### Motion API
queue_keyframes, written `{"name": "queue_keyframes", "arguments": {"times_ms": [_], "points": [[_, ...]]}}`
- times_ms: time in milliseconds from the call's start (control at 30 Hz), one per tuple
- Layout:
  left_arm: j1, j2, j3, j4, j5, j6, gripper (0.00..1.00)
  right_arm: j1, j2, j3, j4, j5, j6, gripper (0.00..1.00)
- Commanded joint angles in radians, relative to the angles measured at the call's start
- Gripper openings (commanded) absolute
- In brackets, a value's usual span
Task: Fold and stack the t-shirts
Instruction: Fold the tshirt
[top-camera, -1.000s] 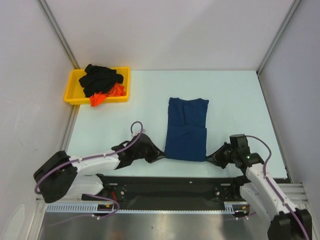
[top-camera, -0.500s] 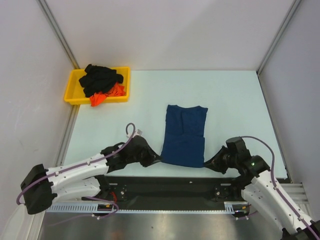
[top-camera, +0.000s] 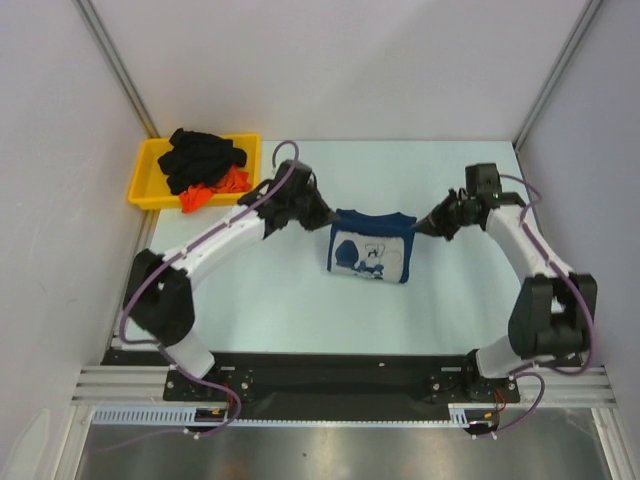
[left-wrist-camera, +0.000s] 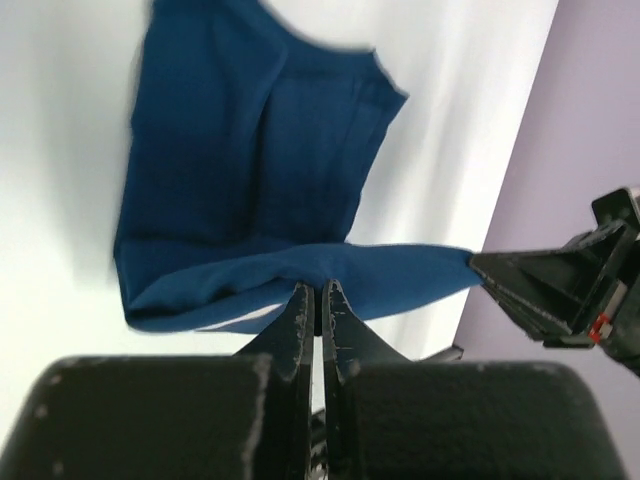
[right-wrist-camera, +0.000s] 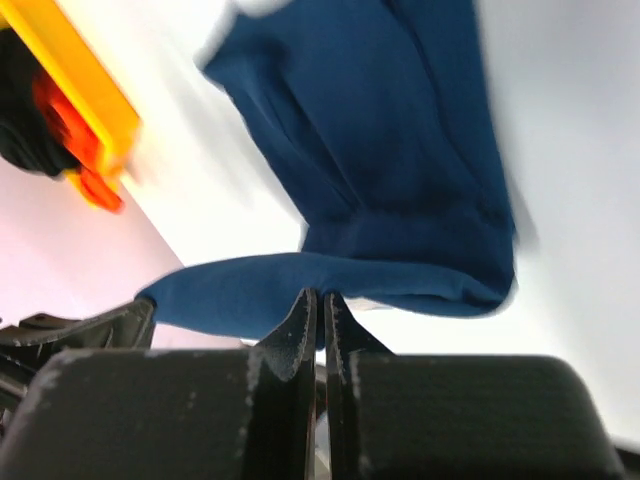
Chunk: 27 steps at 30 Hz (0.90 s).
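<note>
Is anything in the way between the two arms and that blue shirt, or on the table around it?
Nothing visible. The left end effector and right end effector are each shut on the navy t-shirt at its edge. The yellow tray holding the other t-shirts sits apart, at the far left corner of the table.

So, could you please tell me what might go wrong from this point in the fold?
Both the left end effector and right end effector pinch only the very edge of the navy t-shirt; either could slip and drop a corner. Released unevenly, the folded layer may land skewed over the lower one.
</note>
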<state>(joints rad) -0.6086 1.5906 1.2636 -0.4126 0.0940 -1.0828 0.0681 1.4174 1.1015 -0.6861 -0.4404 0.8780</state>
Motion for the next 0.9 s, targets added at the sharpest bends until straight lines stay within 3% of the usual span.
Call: {"name": "queue_keyframes", "arguments": {"times_ms": [0, 233, 533, 867], "points": [[0.044, 0.115, 0.208, -0.028, 0.059, 0.132, 0.00, -0.033, 0.142, 0.184, 0.034, -0.093, -0.108, 0.00], [0.104, 0.368, 0.468, -0.029, 0.167, 0.155, 0.00, -0.060, 0.385, 0.380, 0.057, -0.142, -0.111, 0.00], [0.153, 0.546, 0.571, 0.047, 0.289, 0.133, 0.00, -0.106, 0.525, 0.474, 0.069, -0.150, -0.108, 0.00], [0.187, 0.649, 0.669, 0.037, 0.261, 0.170, 0.00, -0.128, 0.690, 0.569, 0.105, -0.188, -0.132, 0.03]]}}
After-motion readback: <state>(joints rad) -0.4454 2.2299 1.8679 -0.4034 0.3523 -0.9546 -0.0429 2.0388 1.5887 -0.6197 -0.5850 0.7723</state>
